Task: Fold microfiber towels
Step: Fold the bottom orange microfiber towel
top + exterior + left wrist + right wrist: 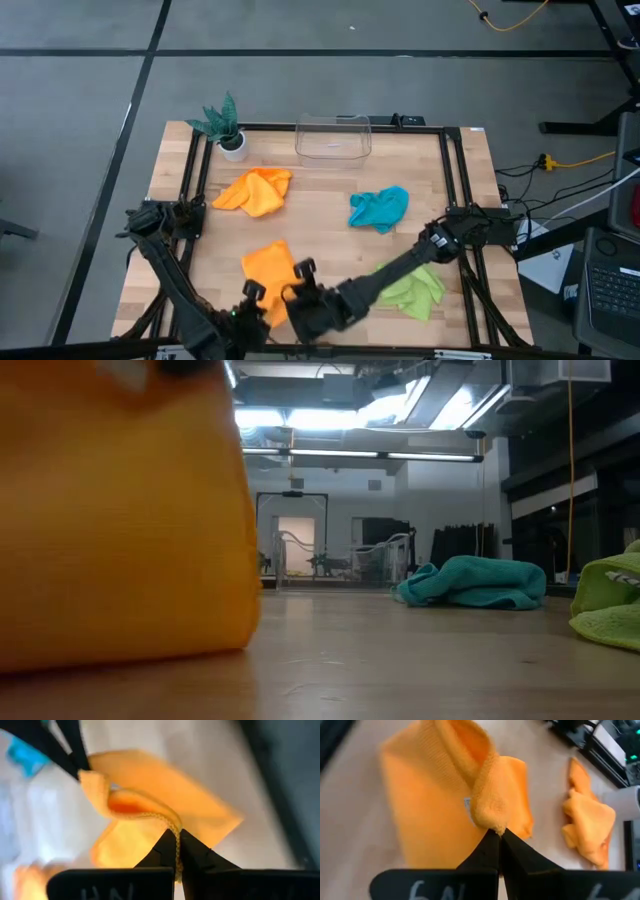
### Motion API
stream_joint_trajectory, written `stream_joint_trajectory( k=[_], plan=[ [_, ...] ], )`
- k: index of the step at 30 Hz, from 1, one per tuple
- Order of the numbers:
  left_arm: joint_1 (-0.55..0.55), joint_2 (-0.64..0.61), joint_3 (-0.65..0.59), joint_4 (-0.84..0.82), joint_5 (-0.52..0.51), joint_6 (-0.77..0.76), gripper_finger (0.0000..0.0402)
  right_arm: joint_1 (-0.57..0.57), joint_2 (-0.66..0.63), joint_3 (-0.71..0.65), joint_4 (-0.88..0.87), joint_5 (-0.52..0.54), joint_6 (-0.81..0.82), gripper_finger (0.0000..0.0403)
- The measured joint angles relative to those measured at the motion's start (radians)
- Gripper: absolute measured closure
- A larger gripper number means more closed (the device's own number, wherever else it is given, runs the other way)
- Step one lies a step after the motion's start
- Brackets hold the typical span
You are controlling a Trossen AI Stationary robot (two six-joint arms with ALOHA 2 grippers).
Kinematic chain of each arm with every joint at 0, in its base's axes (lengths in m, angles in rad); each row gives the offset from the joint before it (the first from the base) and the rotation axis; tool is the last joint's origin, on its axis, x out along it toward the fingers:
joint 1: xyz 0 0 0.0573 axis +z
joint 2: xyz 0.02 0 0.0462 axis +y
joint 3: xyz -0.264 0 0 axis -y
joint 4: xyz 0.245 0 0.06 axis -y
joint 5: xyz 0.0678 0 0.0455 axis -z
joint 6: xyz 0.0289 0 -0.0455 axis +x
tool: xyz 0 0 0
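An orange microfiber towel (266,268) lies near the table's front edge, left of the middle, with both grippers shut on its near edge. My left gripper (250,292) has the left corner and my right gripper (300,272) the right corner. In the low view this towel (120,510) fills the left side like a curtain. Three more towels rest crumpled on the tabletop: a second orange one (255,190), a teal-blue one (378,207) and a lime green one (415,288). My left gripper pinches the orange towel's hemmed edge (170,822) at a near corner between its two fingers, coming slanting down from the near side. The edge is raised and sags between the two grips, and the far part lies on the table. My right gripper pinches a bunched corner (490,815) of the same towel between its two fingertips, slanting down from the near right. The cloth folds over in several layers just past the fingers. The corner is lifted, and the rest of the towel (427,810) spreads on the table beyond.
A potted green plant (225,125) stands at the far left corner. A clear empty container (333,138) sits at the far edge's middle. Bare wood lies between the towels at the table's centre.
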Motion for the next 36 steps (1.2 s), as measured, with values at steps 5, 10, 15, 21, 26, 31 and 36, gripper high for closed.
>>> stream_joint_trajectory(
  k=[5, 10, 15, 21, 26, 31, 36],
  plan=[
    [0.033, 0.000, -0.005, -0.178, 0.001, -0.059, 0.0401, -0.078, 0.000, -0.035, 0.025, 0.002, -0.010, 0.0398],
    [0.073, -0.001, -0.042, -0.196, 0.048, -0.067, 0.0402, -0.151, 0.002, -0.085, 0.111, -0.043, -0.035, 0.0398],
    [0.100, -0.001, -0.113, -0.197, 0.091, -0.071, 0.0401, -0.187, 0.003, -0.129, 0.186, -0.104, -0.056, 0.0398],
    [0.120, -0.001, -0.201, -0.197, 0.130, -0.093, 0.0401, -0.212, 0.003, -0.179, 0.280, -0.168, -0.093, 0.0398],
    [0.123, -0.001, -0.254, -0.180, 0.131, -0.092, 0.0401, -0.231, 0.003, -0.217, 0.334, -0.192, -0.093, 0.0388],
    [0.125, -0.001, -0.295, -0.141, 0.130, -0.092, 0.0397, -0.242, 0.004, -0.231, 0.345, -0.193, -0.089, 0.0361],
    [0.132, -0.001, -0.303, -0.136, 0.130, -0.113, 0.0359, -0.248, 0.004, -0.231, 0.369, -0.193, -0.093, 0.0330]
  ],
)
